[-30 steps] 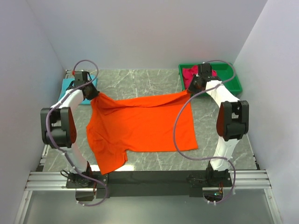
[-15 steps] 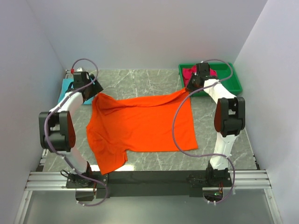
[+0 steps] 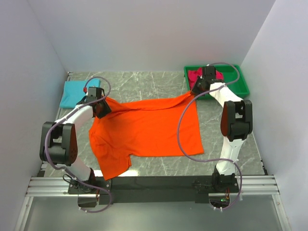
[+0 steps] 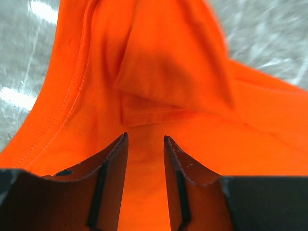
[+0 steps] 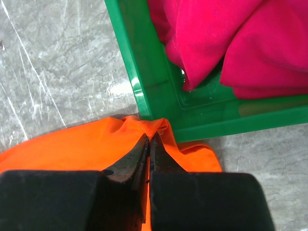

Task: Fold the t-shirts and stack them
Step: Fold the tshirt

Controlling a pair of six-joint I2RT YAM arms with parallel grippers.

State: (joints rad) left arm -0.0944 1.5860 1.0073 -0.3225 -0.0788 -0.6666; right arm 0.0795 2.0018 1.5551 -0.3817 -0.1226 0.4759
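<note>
One orange t-shirt (image 3: 144, 130) lies spread on the counter (image 3: 144, 79) — soft, light, floppy. The right hand (image 5: 149, 140) pinches its far corner beside the green bin (image 5: 139, 72). The left hand (image 4: 144, 139) hangs open over the other far corner — I think that folded edge is a good place to grab.

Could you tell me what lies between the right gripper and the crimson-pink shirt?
Only the green bin's wall, in the right wrist view; the right gripper pinches the orange shirt.

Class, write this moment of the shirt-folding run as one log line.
left gripper: open over orange t-shirt | right gripper: shut on its corner beside green bin | fold: not yet made
</note>
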